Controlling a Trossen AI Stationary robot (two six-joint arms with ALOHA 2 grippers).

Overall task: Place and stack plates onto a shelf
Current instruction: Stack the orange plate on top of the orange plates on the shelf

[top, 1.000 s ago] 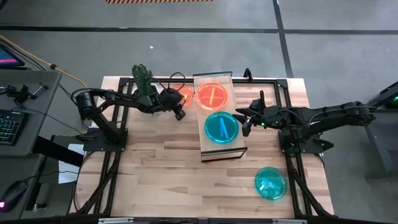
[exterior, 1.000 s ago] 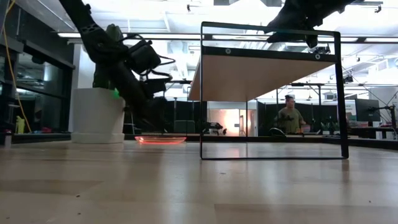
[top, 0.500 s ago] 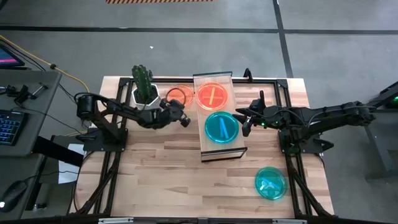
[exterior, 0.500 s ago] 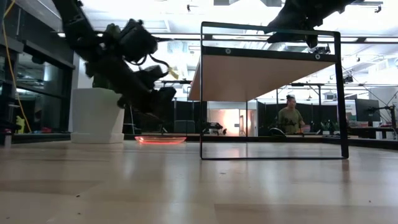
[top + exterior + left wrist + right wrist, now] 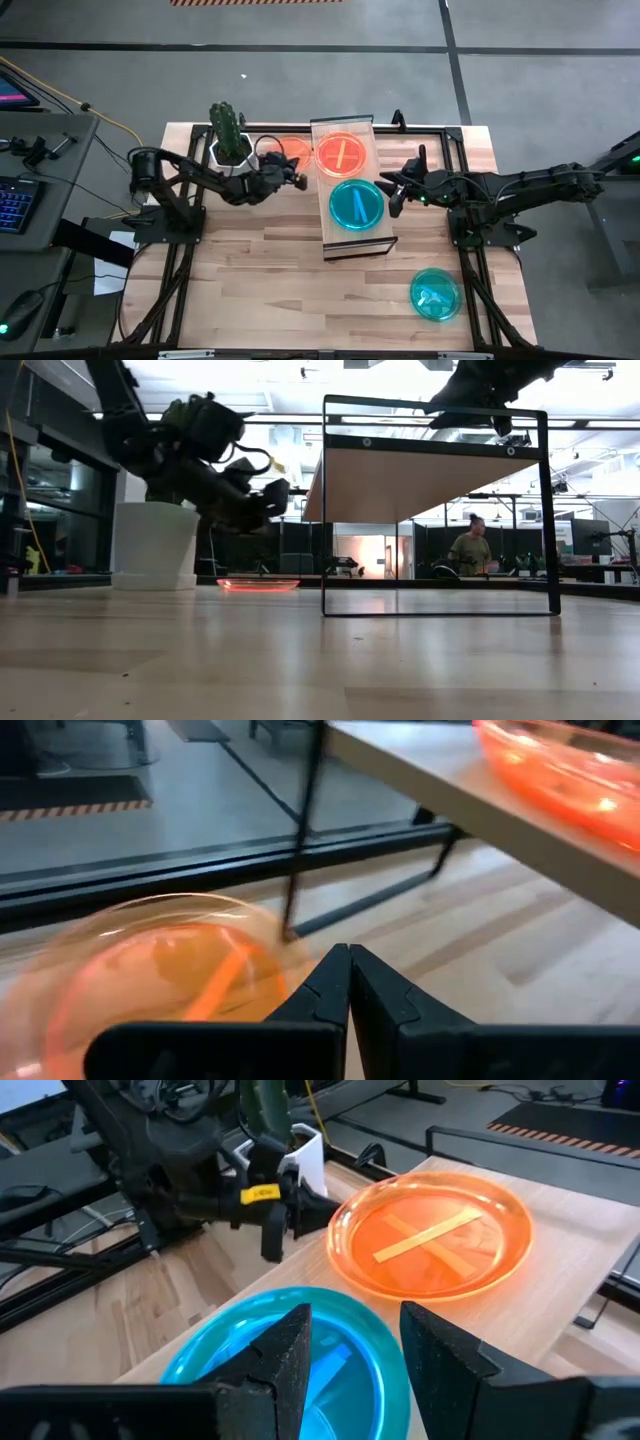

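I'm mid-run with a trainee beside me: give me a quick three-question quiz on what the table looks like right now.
1. How many plates lie on the shelf?
2. True or false: the left gripper holds the orange plate on the table.
3. The loose blue plate lies: A) beside the cactus pot, B) near the table's front right corner, C) under the shelf.

Key:
1. Four: two stacked orange plates and two stacked blue plates.
2. False: it is shut and empty, above and beside that plate.
3. B
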